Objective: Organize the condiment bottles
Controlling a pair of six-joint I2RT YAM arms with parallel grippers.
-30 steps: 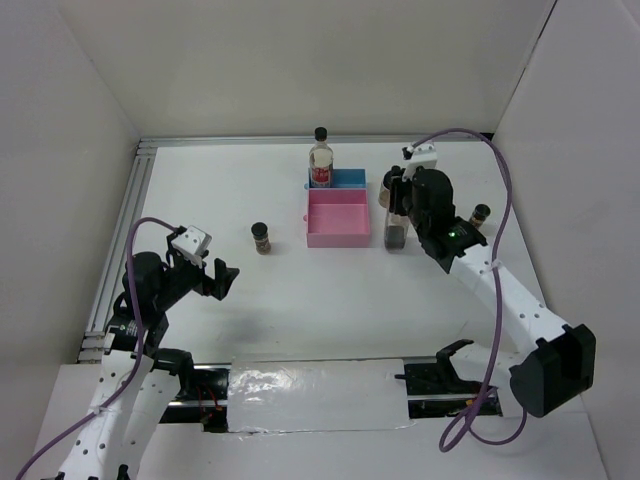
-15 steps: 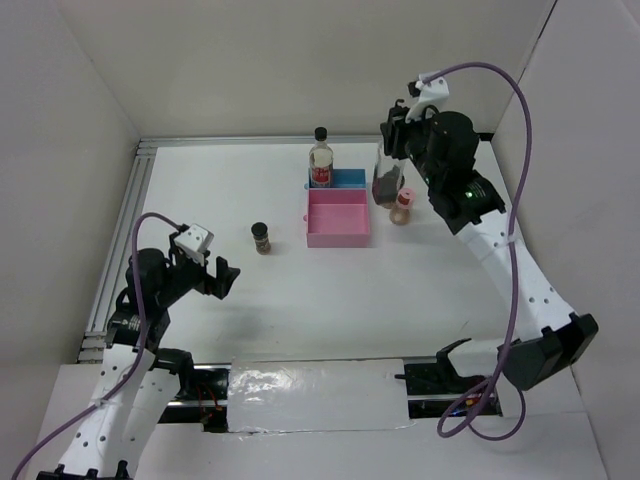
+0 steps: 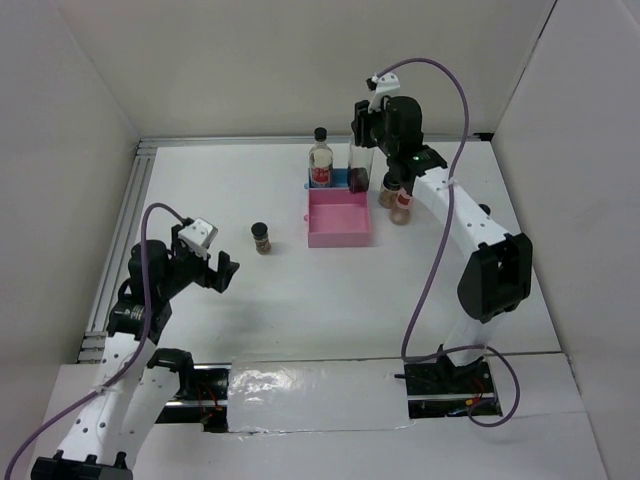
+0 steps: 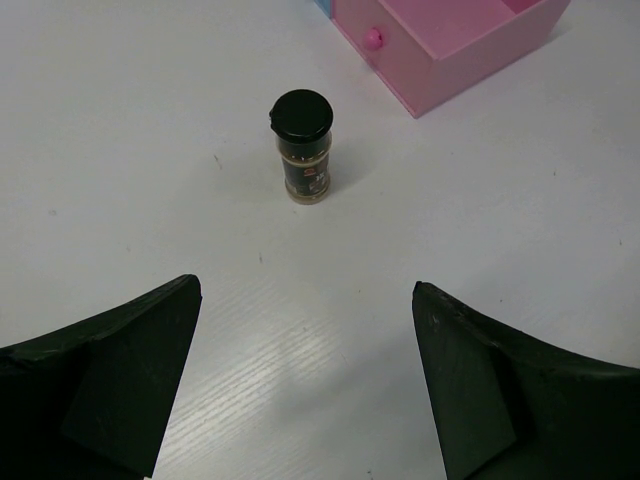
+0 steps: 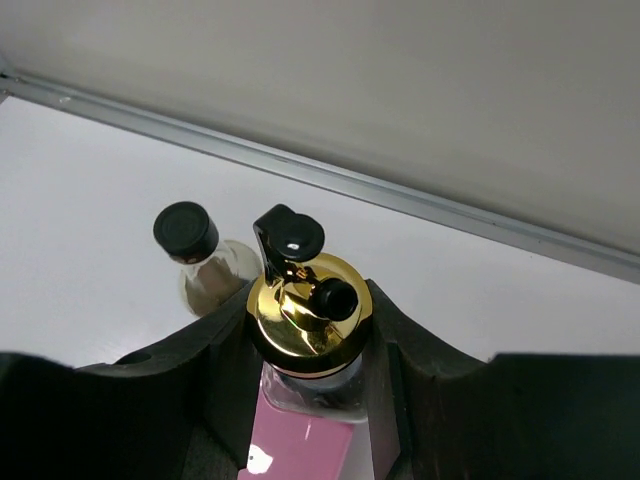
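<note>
Clamping the gold-spouted bottle (image 5: 305, 315) by its neck, the right fingers (image 5: 405, 350) hold it aloft, seemingly over the blue tray (image 3: 343, 178) beside the red-labelled bottle (image 3: 321, 160). The left fingers (image 4: 110, 380) gape wide, holding nothing, facing 1 short black-capped jar (image 4: 303, 145) on the table (image 3: 350, 290) near the pink tray (image 3: 340, 237).

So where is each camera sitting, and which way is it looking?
Top camera: above and behind the arms, looking down at the whole table; both arms show, left gripper and right gripper.
Left wrist camera: on the left arm, looking down and ahead at a short black-capped jar; its open fingers show.
Right wrist camera: on the right arm, looking down at the gold-spouted bottle gripped between its fingers.
Shared: the top and left wrist views both see that jar and the pink tray.
</note>
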